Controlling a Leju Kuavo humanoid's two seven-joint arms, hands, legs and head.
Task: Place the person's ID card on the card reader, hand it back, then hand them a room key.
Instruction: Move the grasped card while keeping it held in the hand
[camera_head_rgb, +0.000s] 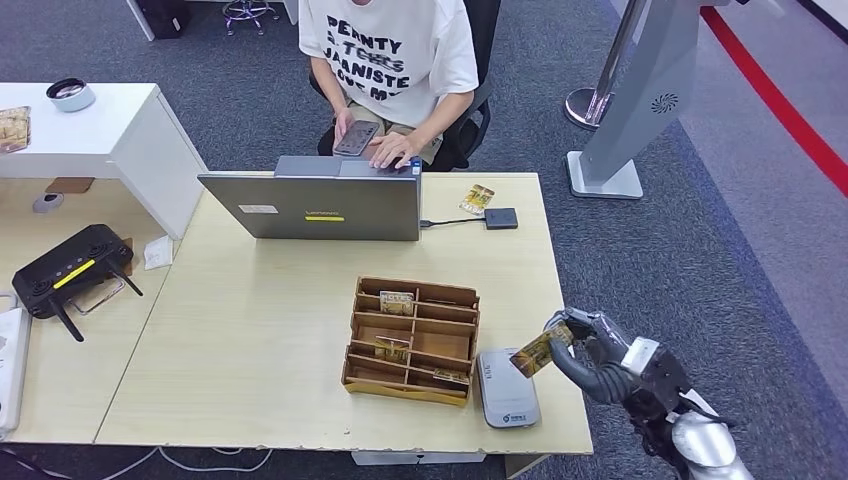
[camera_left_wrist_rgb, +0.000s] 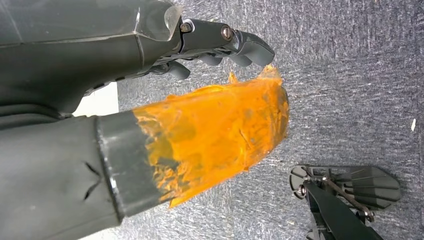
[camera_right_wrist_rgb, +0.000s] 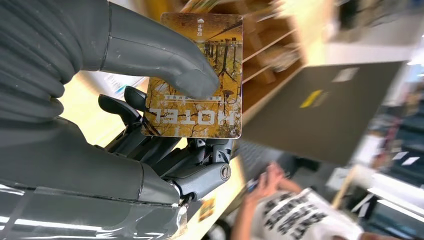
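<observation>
A: Right hand (camera_head_rgb: 590, 352) first. You see it off the counter's (camera_head_rgb: 250, 340) right front corner, forearm coming up from below, fingers pointed in toward the counter.

B: State?

A: Pinching a card (camera_head_rgb: 537, 352). In the right wrist view the thumb (camera_right_wrist_rgb: 165, 62) presses the face of the card (camera_right_wrist_rgb: 197, 75) against the darker fingers (camera_right_wrist_rgb: 150, 145) behind it. Yellow card, "HOTEL" printed on it, so a room key by the look.

B: Where's the card relative to the reader?

A: Held in the air, tilted, just over the right edge of the grey card reader (camera_head_rgb: 505, 388). Reader lies flat near the front edge, touching or just beside the wooden organizer (camera_head_rgb: 412, 338), which has more cards in its slots.

B: Left hand?

A: Left wrist view: left hand (camera_left_wrist_rgb: 200, 100) hangs over blue carpet, thumb wrapped in orange tape, dark fingers curled in, nothing in them.

B: Room to move?

A: You have bare counter left of the organizer. Behind it a laptop (camera_head_rgb: 315, 205) stands open, a person (camera_head_rgb: 390, 60) seated past it, one hand on the keys, phone in the other. Another card (camera_head_rgb: 477, 199) and a small dark box (camera_head_rgb: 500, 218) lie near the far right corner. Right of the counter is open carpet up to a grey stand (camera_head_rgb: 640, 100).
</observation>
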